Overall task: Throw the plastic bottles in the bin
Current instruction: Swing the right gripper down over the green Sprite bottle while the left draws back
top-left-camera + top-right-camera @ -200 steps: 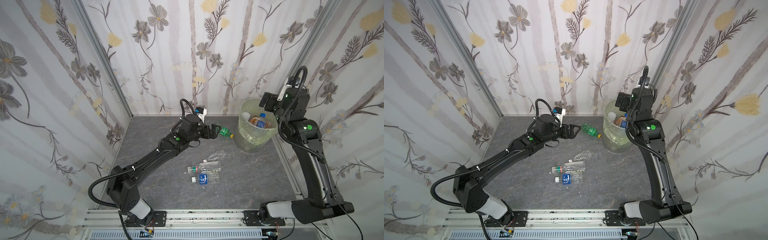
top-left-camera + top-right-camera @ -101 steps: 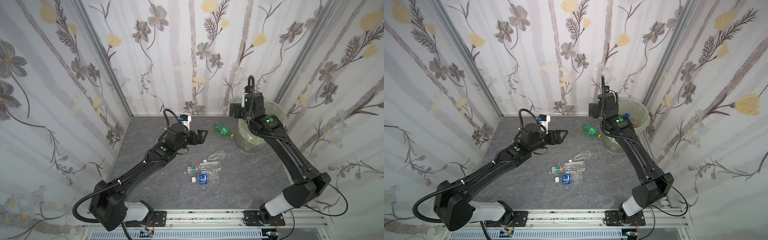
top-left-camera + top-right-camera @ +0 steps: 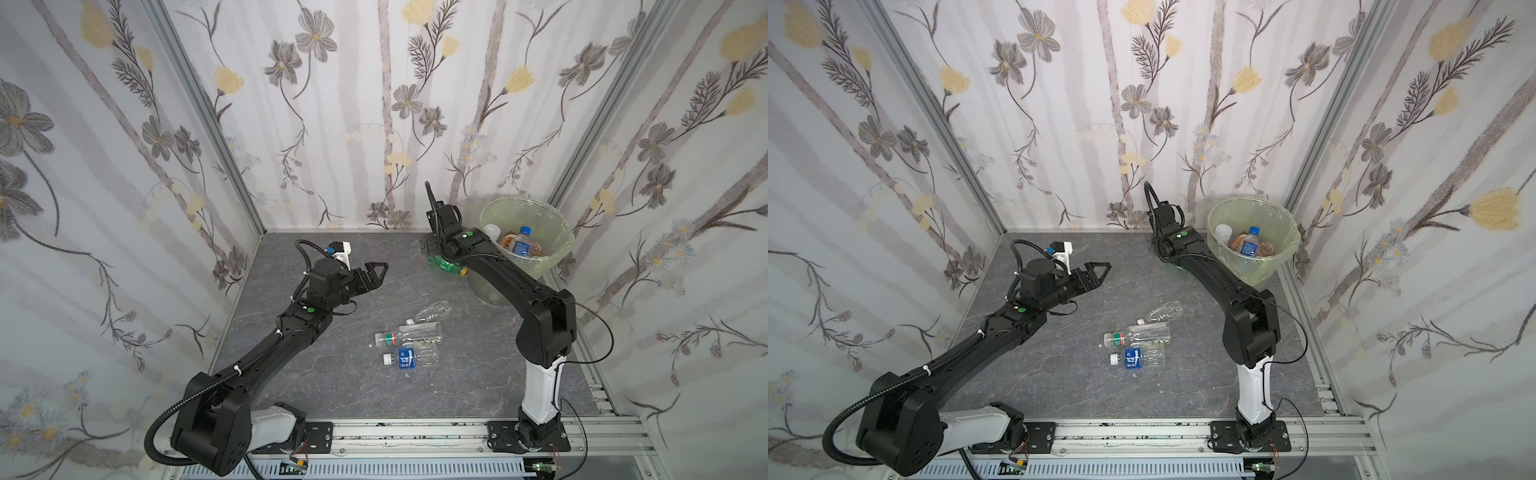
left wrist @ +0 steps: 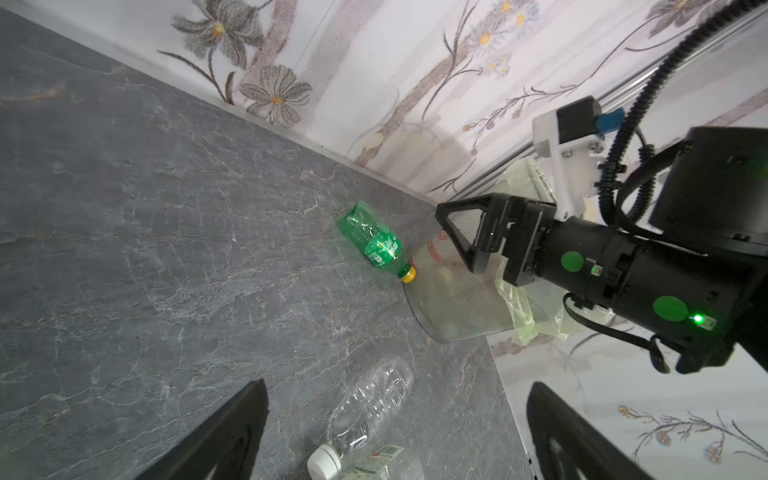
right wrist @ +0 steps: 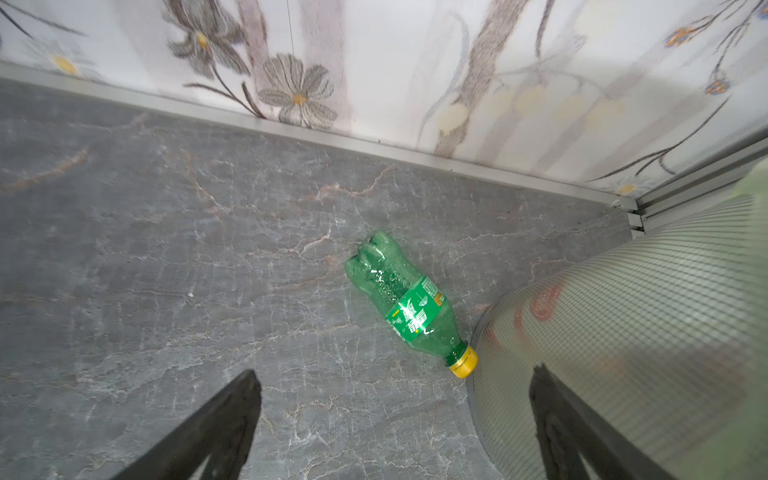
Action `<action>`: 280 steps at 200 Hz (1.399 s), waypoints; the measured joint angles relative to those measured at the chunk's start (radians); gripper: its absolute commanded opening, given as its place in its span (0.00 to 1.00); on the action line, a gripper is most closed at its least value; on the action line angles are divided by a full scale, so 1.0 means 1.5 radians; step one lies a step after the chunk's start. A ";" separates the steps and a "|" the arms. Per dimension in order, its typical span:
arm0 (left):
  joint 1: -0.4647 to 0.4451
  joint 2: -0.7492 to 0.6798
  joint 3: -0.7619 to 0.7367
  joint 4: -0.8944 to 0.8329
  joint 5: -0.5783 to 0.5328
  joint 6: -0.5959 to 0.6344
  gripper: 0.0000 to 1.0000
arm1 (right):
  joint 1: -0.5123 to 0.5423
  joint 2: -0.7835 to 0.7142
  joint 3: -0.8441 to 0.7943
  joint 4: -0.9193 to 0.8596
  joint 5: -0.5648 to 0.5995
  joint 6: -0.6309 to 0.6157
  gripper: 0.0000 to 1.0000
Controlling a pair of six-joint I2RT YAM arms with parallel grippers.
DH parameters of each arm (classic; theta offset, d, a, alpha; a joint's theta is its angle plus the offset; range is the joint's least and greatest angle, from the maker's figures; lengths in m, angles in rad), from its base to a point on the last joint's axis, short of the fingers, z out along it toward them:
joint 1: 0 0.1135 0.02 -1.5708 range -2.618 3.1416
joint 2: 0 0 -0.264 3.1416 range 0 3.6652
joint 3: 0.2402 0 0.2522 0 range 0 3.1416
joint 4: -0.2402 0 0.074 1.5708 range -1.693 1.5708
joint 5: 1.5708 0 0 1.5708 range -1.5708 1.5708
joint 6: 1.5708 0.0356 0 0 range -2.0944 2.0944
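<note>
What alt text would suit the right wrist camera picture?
A green plastic bottle with a yellow cap lies on the grey table, cap beside the translucent bin. The right gripper, open, shows as two dark fingers in the foreground.

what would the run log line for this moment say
left jaws: open, empty | right jaws: open, empty, facing green bottle beside bin | three clear bottles: mid-table | bin: holds bottles

Floral-papered walls [image 3: 374,104], grey veined stone-look floor [image 3: 332,382], aluminium corner posts [image 3: 212,124].
</note>
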 measured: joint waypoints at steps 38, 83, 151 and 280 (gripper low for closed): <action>0.000 0.022 -0.005 0.003 0.020 -0.013 1.00 | -0.015 0.080 0.045 -0.020 0.004 -0.005 1.00; 0.000 0.040 -0.006 0.008 0.030 -0.019 1.00 | -0.049 0.151 0.081 -0.023 -0.031 -0.005 1.00; 0.000 0.086 0.004 0.024 0.043 -0.024 1.00 | -0.077 0.225 0.117 -0.030 -0.087 -0.012 1.00; 0.000 0.159 0.050 0.042 0.061 -0.025 1.00 | -0.089 0.270 0.133 -0.057 -0.140 -0.073 1.00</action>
